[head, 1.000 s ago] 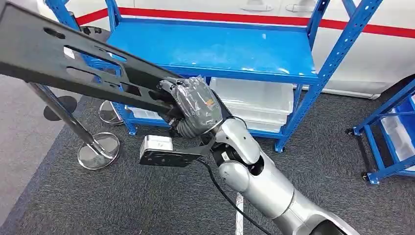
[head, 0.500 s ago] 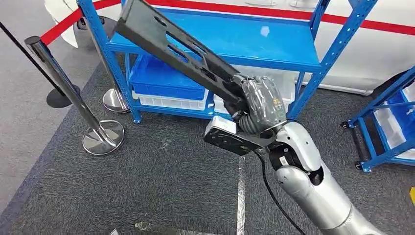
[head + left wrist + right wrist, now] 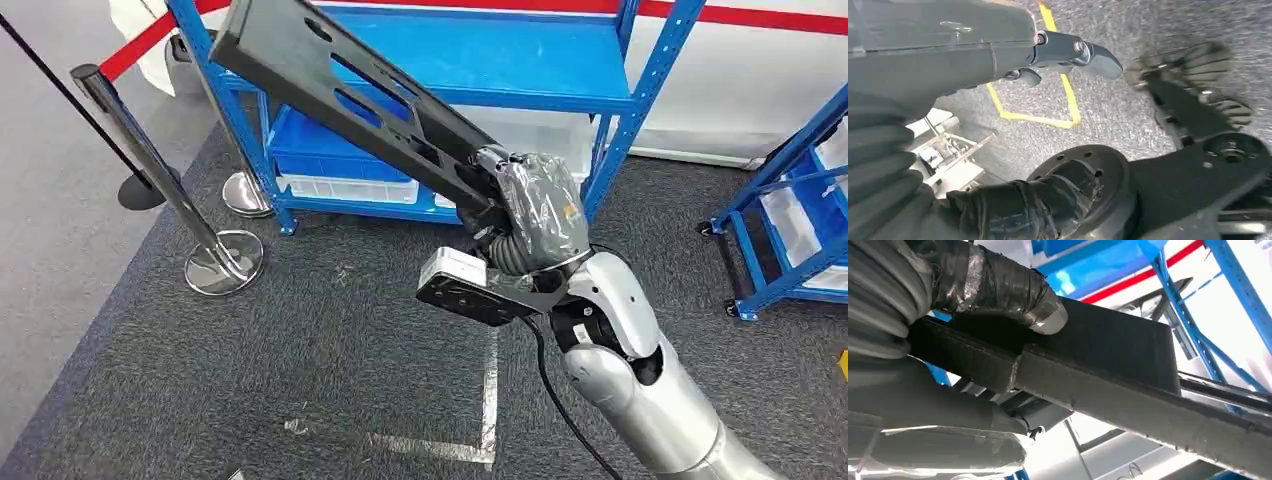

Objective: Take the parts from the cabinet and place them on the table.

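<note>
one black slotted part (image 3: 360,105) in right hand (image 3: 535,205), left hand (image 3: 998,55) seemingly empty

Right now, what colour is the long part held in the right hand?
Black, clearest in the head view.

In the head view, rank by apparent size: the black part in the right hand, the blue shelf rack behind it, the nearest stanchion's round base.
1. Blue shelf rack, though cut off by the frame.
2. Black part; nearness to the camera enlarges it, so the top two are unsure.
3. Stanchion base, clearly smallest.
</note>
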